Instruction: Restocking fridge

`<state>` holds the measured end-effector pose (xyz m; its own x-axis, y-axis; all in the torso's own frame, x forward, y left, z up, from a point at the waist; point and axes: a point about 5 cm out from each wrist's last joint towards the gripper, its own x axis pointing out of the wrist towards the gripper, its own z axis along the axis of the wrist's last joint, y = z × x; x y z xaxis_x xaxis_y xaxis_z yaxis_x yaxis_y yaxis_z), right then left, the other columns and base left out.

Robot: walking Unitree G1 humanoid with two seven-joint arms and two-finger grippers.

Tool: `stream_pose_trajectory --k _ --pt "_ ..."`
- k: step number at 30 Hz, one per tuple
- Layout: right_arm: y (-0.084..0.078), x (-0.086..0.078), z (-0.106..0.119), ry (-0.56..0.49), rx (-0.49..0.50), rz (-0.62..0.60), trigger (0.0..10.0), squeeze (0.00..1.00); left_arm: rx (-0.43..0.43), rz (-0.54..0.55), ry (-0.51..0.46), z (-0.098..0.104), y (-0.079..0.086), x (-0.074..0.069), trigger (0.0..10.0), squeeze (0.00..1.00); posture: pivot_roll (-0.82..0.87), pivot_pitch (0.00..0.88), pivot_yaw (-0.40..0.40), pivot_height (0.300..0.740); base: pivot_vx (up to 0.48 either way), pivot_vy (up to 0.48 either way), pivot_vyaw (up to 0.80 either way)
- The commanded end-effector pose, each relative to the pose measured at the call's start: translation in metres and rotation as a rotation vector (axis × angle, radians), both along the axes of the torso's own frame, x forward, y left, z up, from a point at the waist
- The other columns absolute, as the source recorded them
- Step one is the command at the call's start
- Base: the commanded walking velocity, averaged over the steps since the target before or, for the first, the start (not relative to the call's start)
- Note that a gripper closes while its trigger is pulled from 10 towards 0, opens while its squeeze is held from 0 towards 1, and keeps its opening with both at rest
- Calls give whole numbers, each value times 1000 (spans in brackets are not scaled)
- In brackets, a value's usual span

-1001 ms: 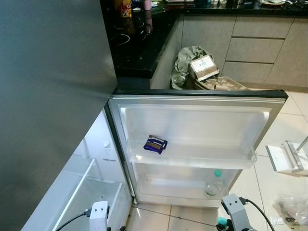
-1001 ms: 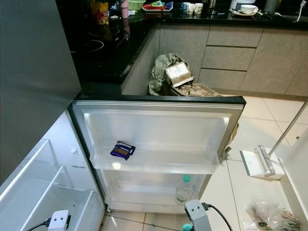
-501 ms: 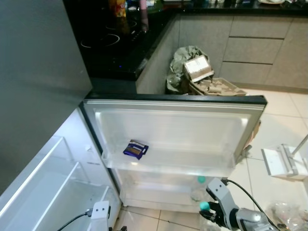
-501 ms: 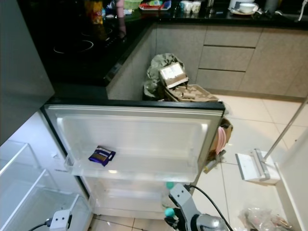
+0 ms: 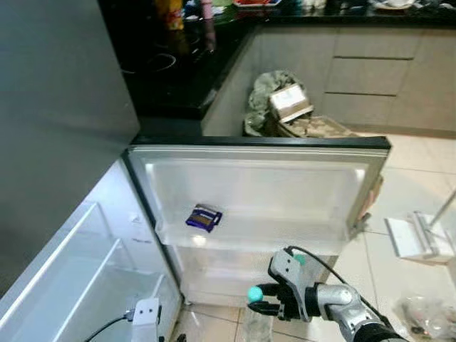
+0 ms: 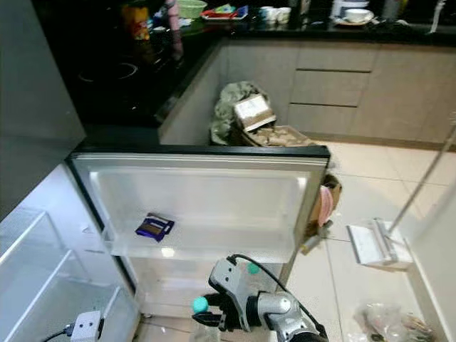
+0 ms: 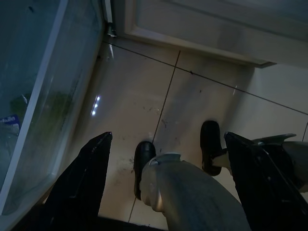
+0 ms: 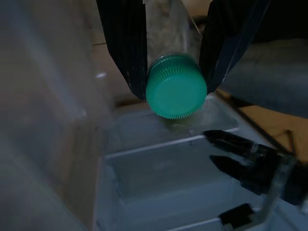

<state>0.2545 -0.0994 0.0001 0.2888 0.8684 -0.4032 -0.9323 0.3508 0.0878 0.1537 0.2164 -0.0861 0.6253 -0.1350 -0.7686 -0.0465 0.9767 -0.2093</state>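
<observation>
The right claw (image 8: 175, 72) is clenched on a clear plastic bottle with a green ribbed cap (image 8: 176, 92), its two long black fingers (image 8: 126, 48) pressing the neck from either side just behind the cap. In the head views this claw (image 5: 267, 301) holds the bottle (image 5: 255, 293) low in front of the open white fridge door (image 5: 260, 189), level with the door's lower clear plastic rack (image 5: 214, 278) and near the pale tiled floor (image 5: 420, 199). The bottle's body is hard to make out there (the green cap is what stands out).

A small dark blue wrapped packet (image 5: 204, 217) lies in the door's upper clear rack (image 5: 249, 239), toward the hinge side. To the robot's left the white fridge interior (image 5: 85, 278) stands open with its clear shelves.

The left claw (image 7: 163, 187) hangs low over the floor tiles beside the fridge's base, its black fingers (image 7: 82, 178) spread wide apart and grasping nothing; the robot's silver leg and two dark feet show between them.

Behind the door, a black glossy kitchen surface (image 5: 185, 71) carries a few containers, and a grey-green bag stuffed with cardboard (image 5: 285, 107) sits against the beige cabinets (image 5: 370, 71). A white flat mop head (image 5: 420, 239) lies on the floor to the right.
</observation>
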Motion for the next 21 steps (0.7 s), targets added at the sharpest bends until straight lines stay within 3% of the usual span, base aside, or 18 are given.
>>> stream_pose_trajectory --k 1,5,13,17,21 --pt "4 12 13 -92 19 -23 10000 0 25 -11 -33 5 10 6 10000 0 -75 0 -9 740 0 0 0" --pt "7 22 25 -138 69 -81 10000 0 35 -1 -115 14 20 16 10000 0 -73 0 -8 740 0 0 0" --pt "0 30 29 -194 20 -127 10000 0 46 6 -254 31 36 31 10000 0 -69 0 -7 740 0 0 0" --pt "-2 27 24 -195 -45 -95 10000 0 42 -46 -290 36 36 35 10000 0 -66 0 -8 740 0 0 0" --pt "-6 20 11 -172 -154 -67 10000 0 52 -113 -268 31 30 29 10000 0 -64 0 -9 730 0 0 0"
